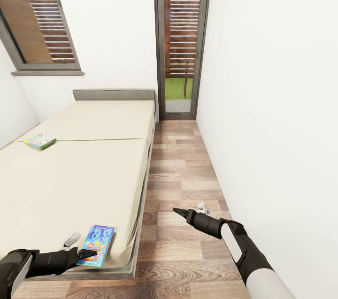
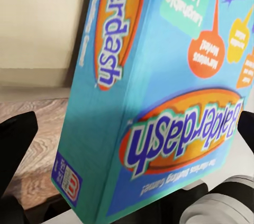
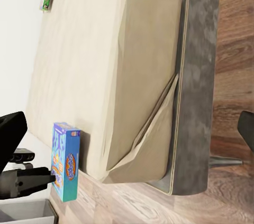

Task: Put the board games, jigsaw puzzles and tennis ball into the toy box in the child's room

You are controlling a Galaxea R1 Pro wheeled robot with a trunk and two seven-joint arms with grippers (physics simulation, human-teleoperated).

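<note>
Blue board game (image 1: 97,244) on beige bed (image 1: 80,167), wood-plank floor (image 1: 183,181) alongside.

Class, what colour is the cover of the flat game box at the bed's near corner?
Bright blue cover with an orange logo oval; left wrist view shows it best.

The blue board game box (image 2: 159,92) carries the title "Balderdash" in blue letters on an orange oval on its cover, and again along its long side. Small print in its speech bubbles and its corner logo are too blurred to read.
</note>
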